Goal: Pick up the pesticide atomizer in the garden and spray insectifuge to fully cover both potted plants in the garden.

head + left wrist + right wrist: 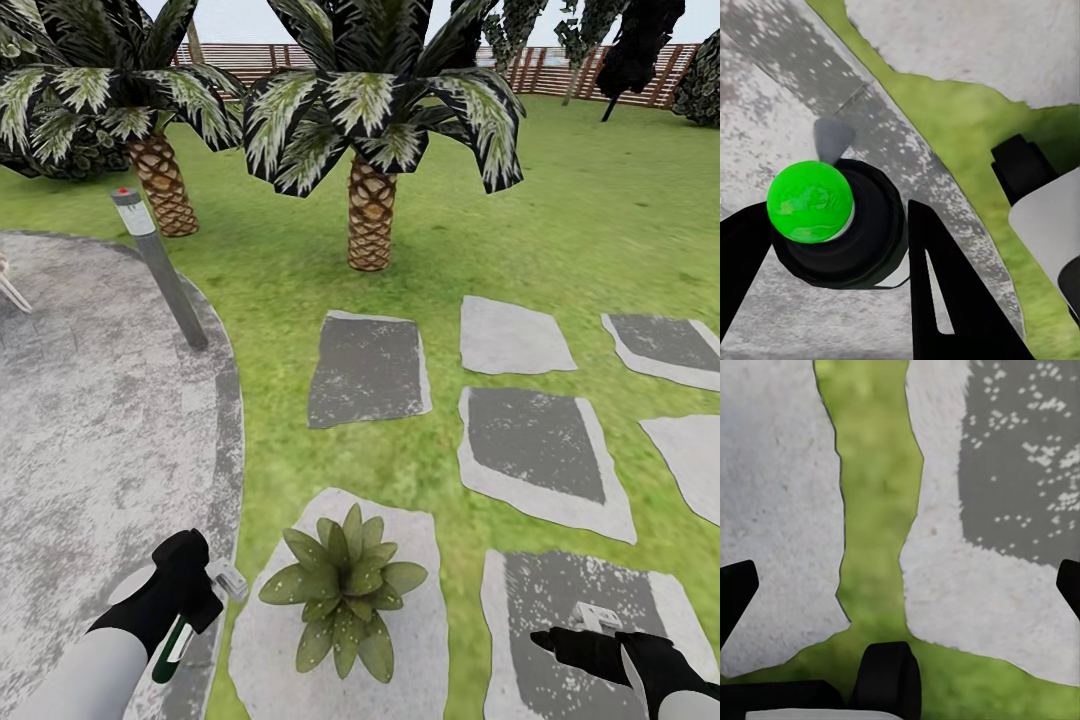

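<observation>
Pesticide atomizer (205, 598) (green-topped) clamped in left hand (832, 247) beside potted plant (345, 588); right hand (900, 585) spread, empty.

Your left gripper (205, 590) is black and holds the pesticide atomizer (190, 620), white at the nozzle with a dark green lower part, its top bright green in the left wrist view. The potted plant (345, 590) has green leaves speckled white on a pale grey stepping stone (410, 640). Around you lie green lawn (560, 200), mottled grey patio (90, 420), and brown-scaled palm trunks (370, 210).
</observation>
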Controlling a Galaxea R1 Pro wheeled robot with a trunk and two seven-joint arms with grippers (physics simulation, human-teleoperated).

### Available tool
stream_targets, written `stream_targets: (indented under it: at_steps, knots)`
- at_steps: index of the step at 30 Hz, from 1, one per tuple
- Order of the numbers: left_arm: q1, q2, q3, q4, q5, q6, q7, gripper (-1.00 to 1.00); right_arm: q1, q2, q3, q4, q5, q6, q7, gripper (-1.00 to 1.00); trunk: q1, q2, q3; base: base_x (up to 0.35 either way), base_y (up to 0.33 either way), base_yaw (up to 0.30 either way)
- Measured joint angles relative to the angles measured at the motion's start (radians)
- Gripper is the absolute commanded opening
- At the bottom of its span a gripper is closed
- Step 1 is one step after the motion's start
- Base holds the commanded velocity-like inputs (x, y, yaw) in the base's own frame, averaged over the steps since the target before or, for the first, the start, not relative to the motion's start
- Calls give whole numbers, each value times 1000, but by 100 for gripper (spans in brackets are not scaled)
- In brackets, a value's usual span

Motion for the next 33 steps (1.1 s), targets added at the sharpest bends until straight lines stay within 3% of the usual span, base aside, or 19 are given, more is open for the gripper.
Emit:
stream_targets:
  at_steps: [7,11,15,22,33]
  knots:
    - [6,10,-1,6,-1,-3,0,-100,0,0,0,0,0,0,0,100,0,0,0,0,0,0]
    - [6,19,-5,83,0,-2,0,-100,0,0,0,0,0,0,0,100,0,0,0,0,0,0]
    - [6,19,-3,96,1,-3,0,-100,0,0,0,0,0,0,0,100,0,0,0,0,0,-3]
    - [6,14,-2,24,2,-4,0,-100,0,0,0,0,0,0,1,100,0,0,0,0,0,-234]
    - [5,14,-1,7,9,-4,0,-100,0,0,0,0,0,0,0,100,0,0,0,0,0,-248]
